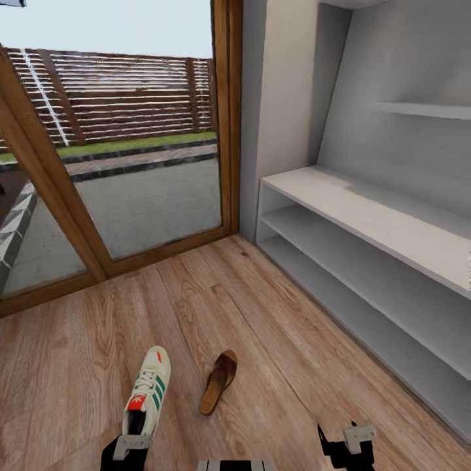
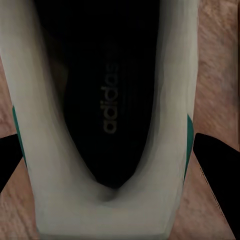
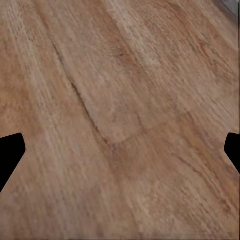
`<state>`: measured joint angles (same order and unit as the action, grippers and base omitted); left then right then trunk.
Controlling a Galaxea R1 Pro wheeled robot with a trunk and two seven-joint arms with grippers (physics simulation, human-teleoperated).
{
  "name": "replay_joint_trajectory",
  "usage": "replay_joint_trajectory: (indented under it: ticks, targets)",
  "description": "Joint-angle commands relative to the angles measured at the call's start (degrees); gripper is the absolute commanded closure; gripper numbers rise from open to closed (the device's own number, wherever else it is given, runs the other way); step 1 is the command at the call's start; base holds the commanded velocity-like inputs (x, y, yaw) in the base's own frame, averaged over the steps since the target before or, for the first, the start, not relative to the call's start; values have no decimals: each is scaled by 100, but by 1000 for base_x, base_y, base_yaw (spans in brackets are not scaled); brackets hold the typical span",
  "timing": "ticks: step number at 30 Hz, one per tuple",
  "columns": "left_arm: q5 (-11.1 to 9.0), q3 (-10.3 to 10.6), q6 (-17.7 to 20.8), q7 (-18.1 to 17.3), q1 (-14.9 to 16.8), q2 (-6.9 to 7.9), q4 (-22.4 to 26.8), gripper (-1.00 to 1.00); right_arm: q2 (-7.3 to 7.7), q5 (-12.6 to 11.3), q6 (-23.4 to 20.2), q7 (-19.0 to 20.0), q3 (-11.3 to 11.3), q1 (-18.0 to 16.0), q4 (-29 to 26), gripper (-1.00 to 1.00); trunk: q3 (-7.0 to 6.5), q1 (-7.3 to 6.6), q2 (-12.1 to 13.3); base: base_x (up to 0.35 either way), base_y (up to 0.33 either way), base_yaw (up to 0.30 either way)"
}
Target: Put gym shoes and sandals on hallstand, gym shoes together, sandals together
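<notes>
Sneaker (image 1: pixel 149 391) hangs above corridor floor (image 1: pixel 275 366), left gripper (image 2: pixel 120 160) holding its heel, jaws closed on it. I judge it light, collar soft; grip across the stiffer heel sides.

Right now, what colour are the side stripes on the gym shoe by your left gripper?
Green, on the cream-white gym shoe; the head view shows them best.
</notes>
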<state>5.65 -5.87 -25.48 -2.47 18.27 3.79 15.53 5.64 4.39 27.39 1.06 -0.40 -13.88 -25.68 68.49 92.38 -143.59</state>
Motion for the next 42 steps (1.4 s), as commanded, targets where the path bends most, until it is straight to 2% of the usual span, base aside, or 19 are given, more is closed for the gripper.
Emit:
replay_joint_trajectory:
  ticks: [1, 4, 8, 18, 27, 42]
  targets:
    - [59, -50, -21, -26, -4, -2, -4, 100, -5, 39, 88, 0, -6, -2, 63, -100, -28, -3, 0, 0, 0, -77]
    - [63, -53, -137, -25, -26, -1, -9, 100, -26, 30, 291, 0, -10, -1, 238, -100, -121, -11, 4, 0, 0, -77]
    - [67, -54, -317, -26, -38, -1, -38, 100, -35, 27, 357, 4, -11, 0, 309, -100, -246, -21, 10, 0, 0, -72]
    - [68, -47, -343, -26, -37, -1, -71, 100, -39, 18, 364, 8, -13, 0, 423, -100, -552, -47, 23, 0, 0, -28]
    - [68, -46, -345, -31, -41, -1, -74, 100, -38, 18, 364, 0, -13, 0, 420, -100, -768, -70, 35, 0, 0, -1]
    - [68, -46, -352, -28, -40, -1, -77, 100, -43, 18, 364, 0, -13, 0, 423, -100, -1038, -400, 637, 0, 0, 0]
